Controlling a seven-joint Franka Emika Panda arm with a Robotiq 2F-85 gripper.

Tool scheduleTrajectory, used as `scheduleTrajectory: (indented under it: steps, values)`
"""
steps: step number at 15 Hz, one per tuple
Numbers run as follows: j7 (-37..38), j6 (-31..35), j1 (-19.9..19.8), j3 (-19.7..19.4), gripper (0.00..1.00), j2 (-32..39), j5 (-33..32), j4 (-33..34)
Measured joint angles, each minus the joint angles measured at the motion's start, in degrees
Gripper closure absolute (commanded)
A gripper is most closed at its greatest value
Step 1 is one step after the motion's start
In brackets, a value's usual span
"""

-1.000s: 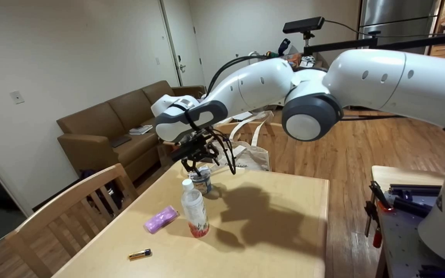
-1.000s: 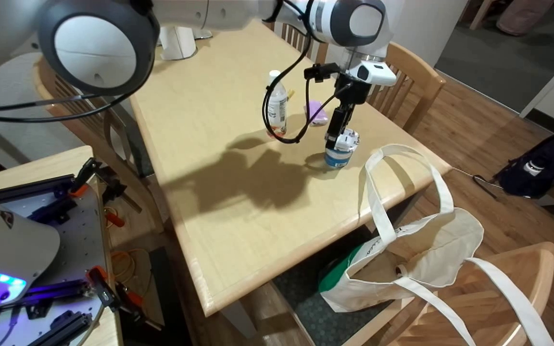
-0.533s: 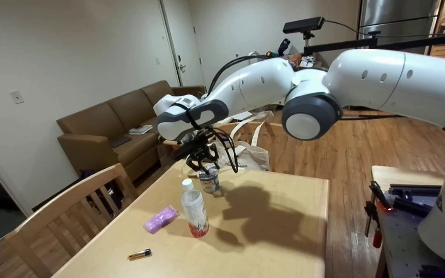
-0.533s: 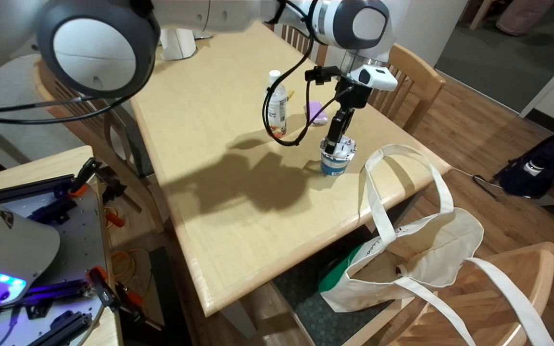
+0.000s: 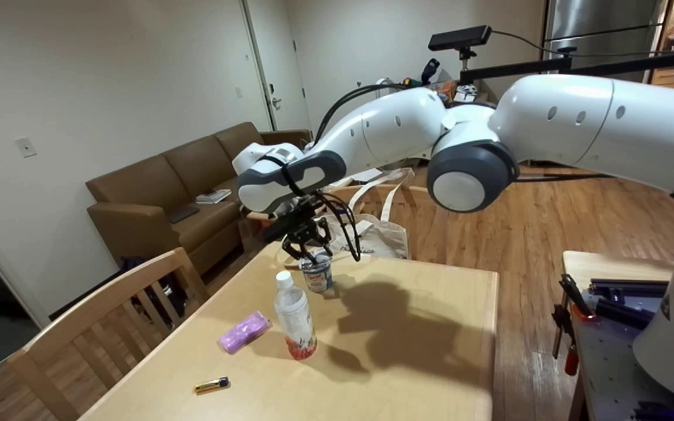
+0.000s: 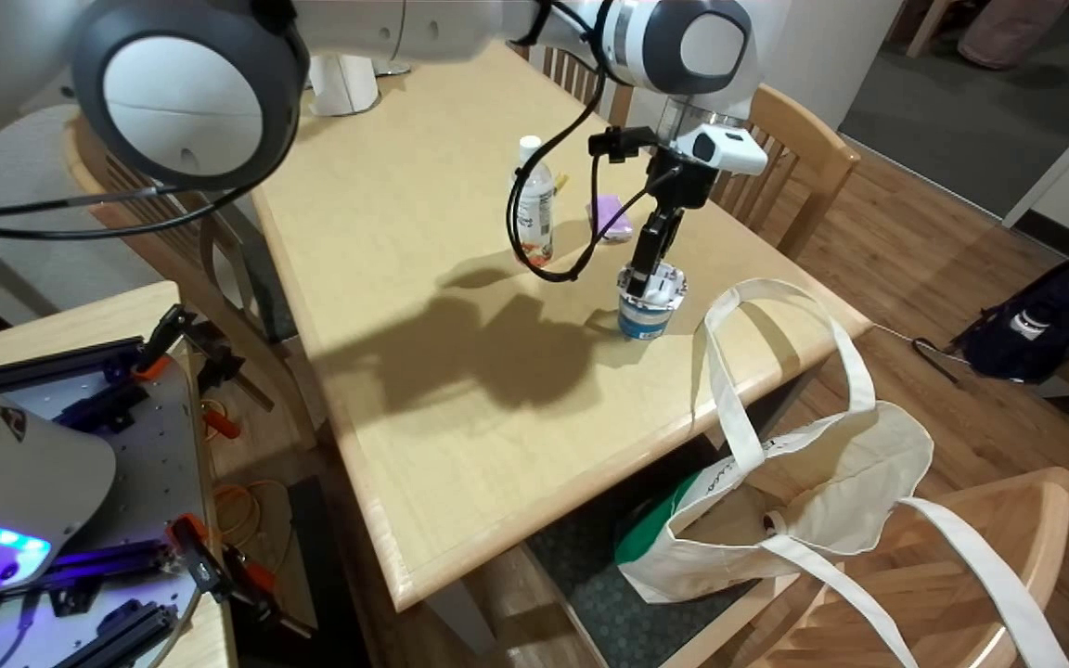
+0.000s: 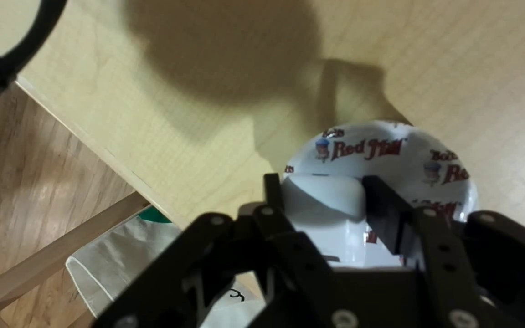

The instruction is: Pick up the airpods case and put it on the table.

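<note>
The small white airpods case (image 7: pixel 328 193) lies on the printed lid of a paper cup (image 7: pixel 404 159), seen from above in the wrist view. My gripper (image 7: pixel 322 191) is shut on it, one black finger against each side. Both exterior views show the cup (image 5: pixel 317 279) standing upright near the far corner of the light-wood table (image 5: pixel 419 356), my gripper (image 6: pixel 646 281) reaching down to its rim. From those outside angles the case is mostly covered by the fingers and hard to make out.
A clear bottle (image 5: pixel 295 321) stands close to the cup, with a purple packet (image 5: pixel 244 332) and a battery (image 5: pixel 212 385) further along the table. Just beyond the table edge, a canvas tote bag (image 6: pixel 804 492) sits on a chair, its handle rising above the tabletop.
The fingers have come together on the case. Gripper and cup have shifted a little away from the sofa side, and the cup stands straighter. Over the last half second almost nothing moved.
</note>
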Motion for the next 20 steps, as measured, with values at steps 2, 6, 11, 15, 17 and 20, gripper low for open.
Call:
scheduleTrajectory:
  steps: [2,6,11,15,17,20]
  values:
    - [-0.04,0.11,-0.34,0.00,0.77,-0.16,0.00,0.56]
    - [-2.01,2.08,-1.78,-0.02,0.77,-2.15,0.00,1.67]
    - [-9.50,5.80,-0.96,0.19,0.77,-4.56,-0.05,2.01]
    - [-16.48,9.16,2.96,0.12,0.77,-4.67,-1.16,1.83]
    - [-18.81,10.63,5.59,-0.18,0.77,-4.60,-2.94,1.43]
    - [-20.88,13.29,9.68,-1.18,0.77,-4.41,-6.48,0.01]
